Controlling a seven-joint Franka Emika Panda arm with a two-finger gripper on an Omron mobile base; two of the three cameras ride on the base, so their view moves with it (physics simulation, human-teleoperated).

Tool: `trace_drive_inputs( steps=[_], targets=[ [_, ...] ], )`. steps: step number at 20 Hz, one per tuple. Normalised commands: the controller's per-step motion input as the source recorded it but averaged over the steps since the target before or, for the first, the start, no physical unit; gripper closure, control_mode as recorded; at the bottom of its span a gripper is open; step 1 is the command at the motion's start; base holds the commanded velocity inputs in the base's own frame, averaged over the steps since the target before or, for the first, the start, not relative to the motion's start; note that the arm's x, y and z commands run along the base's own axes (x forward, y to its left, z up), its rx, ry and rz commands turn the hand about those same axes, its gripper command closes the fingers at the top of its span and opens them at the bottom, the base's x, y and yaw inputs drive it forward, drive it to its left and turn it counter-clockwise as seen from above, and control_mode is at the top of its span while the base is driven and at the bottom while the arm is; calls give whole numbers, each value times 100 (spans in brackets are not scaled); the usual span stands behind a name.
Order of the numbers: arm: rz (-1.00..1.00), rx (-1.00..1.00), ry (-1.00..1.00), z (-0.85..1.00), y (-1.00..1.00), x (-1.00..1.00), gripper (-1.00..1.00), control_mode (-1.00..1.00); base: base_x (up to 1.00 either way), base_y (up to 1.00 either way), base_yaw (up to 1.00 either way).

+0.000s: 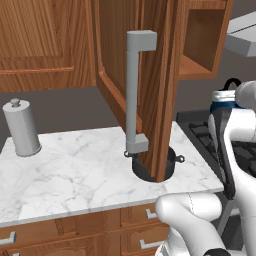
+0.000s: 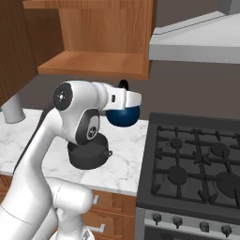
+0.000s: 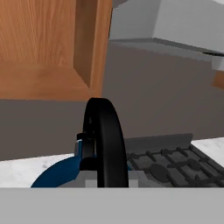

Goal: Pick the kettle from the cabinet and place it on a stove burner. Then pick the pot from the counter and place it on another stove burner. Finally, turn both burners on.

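**Kettle held in the air beside the cooktop**

The fingers (image 3: 103, 175) are closed tight on the black arched handle of the blue kettle (image 2: 123, 116), which hangs clear above the tabletop (image 2: 123, 164), just short of the tabletop's right edge where the black cooktop (image 2: 194, 168) begins. In the hand view the handle rises straight up between the finger tips, with the blue body below it.

Nearer than the kettle and lower, the dark pot (image 2: 88, 152) sits on the tabletop, partly behind the arm's elbow. To the kettle's right the stove burners (image 2: 177, 174) lie bare under their grates. Above the kettle the cabinet (image 2: 101, 35) stands open, its shelf edge overhead; the door (image 1: 145, 85) juts out over the pot. Far left of the kettle, a grey canister (image 1: 21, 127) stands on the tabletop.
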Motion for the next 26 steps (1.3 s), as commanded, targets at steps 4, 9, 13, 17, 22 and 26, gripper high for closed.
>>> trace_drive_inputs(
  steps=[4, 9, 13, 17, 22, 26],
  targets=[
    [6, 0, 0, -24, -27, 0, 100, -100, 0, 0, 0],
    [7, 0, 0, -18, -25, 0, 100, -100, 0, 0, 0],
    [8, 0, 0, -15, -29, 0, 100, -100, 0, 0, 0],
    [8, 0, 2, -14, -27, 0, 100, -100, 0, 0, 0],
    [7, 0, 6, -5, -23, 0, 100, -100, 0, 0, 0],
    [3, 0, 1, -13, -22, 0, 100, -100, 0, 0, 0]
  ],
)
